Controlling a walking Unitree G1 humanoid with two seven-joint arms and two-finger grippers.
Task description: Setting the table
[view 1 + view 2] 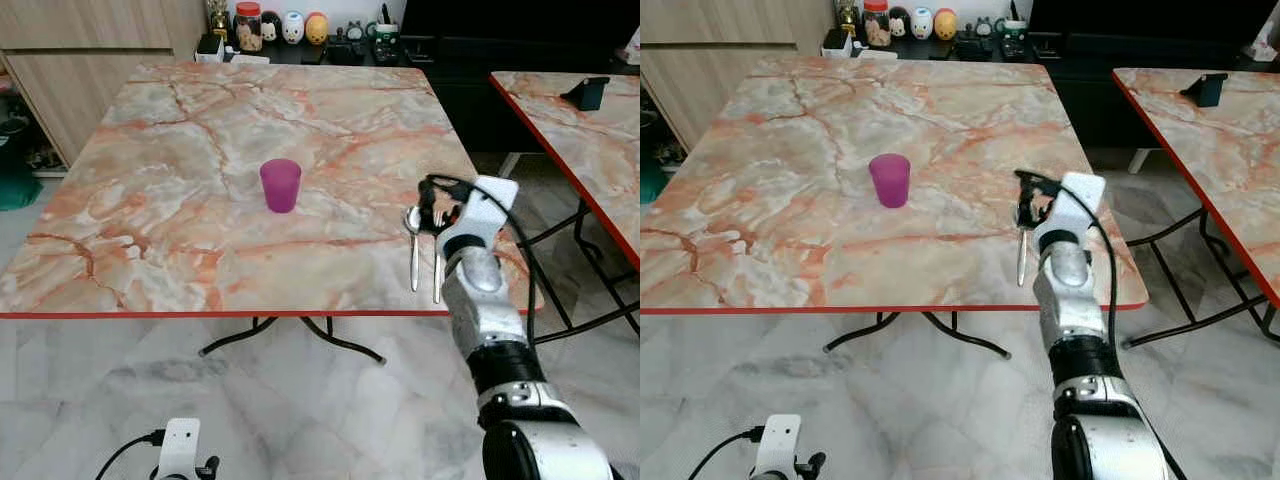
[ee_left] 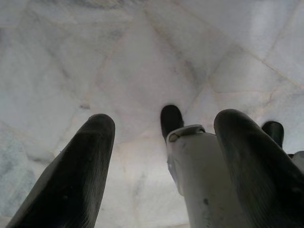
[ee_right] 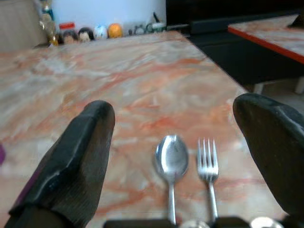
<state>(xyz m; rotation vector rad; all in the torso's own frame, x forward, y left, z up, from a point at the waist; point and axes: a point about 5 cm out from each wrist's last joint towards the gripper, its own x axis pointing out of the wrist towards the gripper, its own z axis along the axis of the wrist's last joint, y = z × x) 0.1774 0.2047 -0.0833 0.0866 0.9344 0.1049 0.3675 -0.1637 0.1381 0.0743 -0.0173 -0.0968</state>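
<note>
A purple cup [image 1: 280,185] stands upright near the middle of the marble table [image 1: 150,230]. A metal spoon [image 1: 413,250] and fork [image 1: 438,262] lie side by side near the table's front right edge, handles pointing toward me. My right gripper [image 1: 432,208] hovers just above their heads. In the right wrist view its fingers [image 3: 85,156] are spread wide, the gripper [image 3: 178,111] open, with the spoon [image 3: 172,159] and fork [image 3: 207,164] lying free between them. My left gripper [image 2: 161,161] hangs low and open beside my body over the floor.
A second red-edged marble table [image 1: 580,130] stands to the right with a black object [image 1: 590,93] on it; a gap of floor separates the tables. Jars and figurines [image 1: 290,28] line a dark sideboard behind. A wooden cabinet [image 1: 80,60] stands at back left.
</note>
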